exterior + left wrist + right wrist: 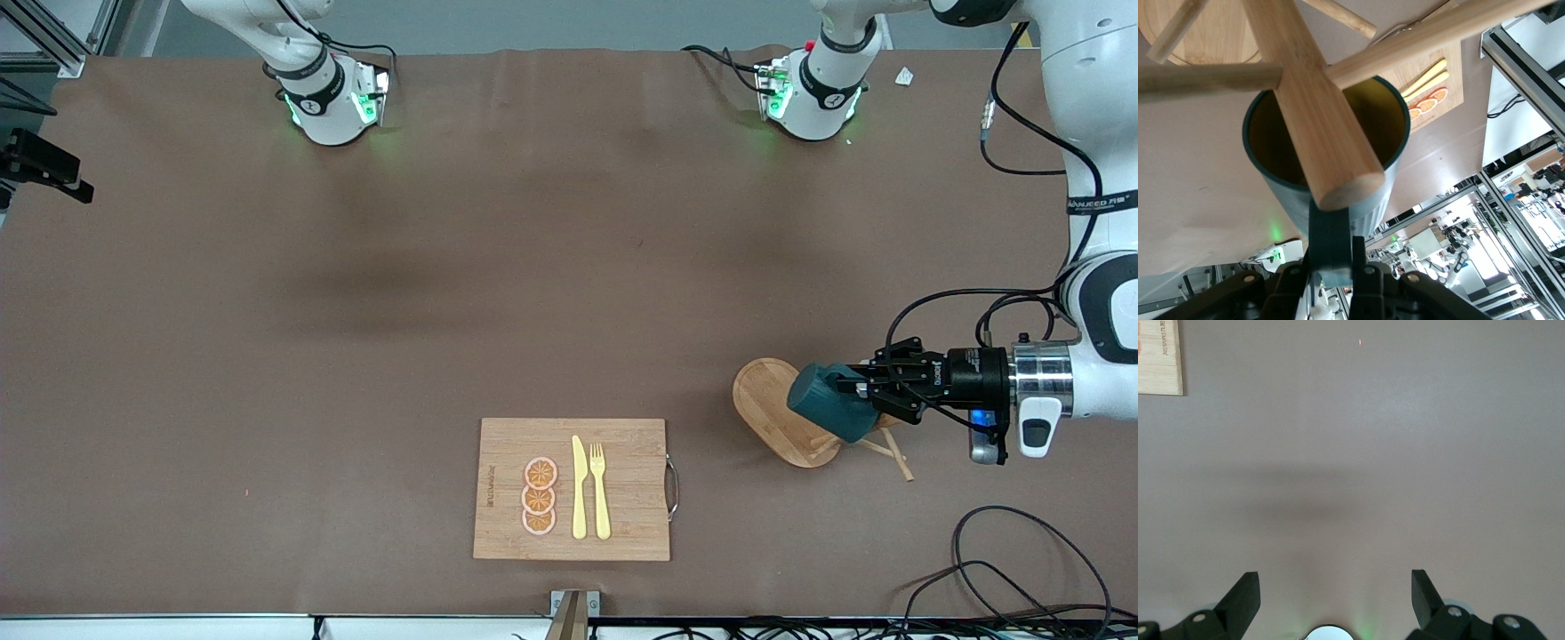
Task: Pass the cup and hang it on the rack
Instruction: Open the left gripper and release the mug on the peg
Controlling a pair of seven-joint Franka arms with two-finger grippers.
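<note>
Cup [831,402], one, in left hand [876,393], on one rack [778,418].

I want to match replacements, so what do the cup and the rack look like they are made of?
The cup: probably glazed ceramic, possibly plastic; smooth dark teal outside, yellowish-tan inside. The rack: light unpainted wood, perhaps bamboo; straight grain shows on its post and oval base.
</note>
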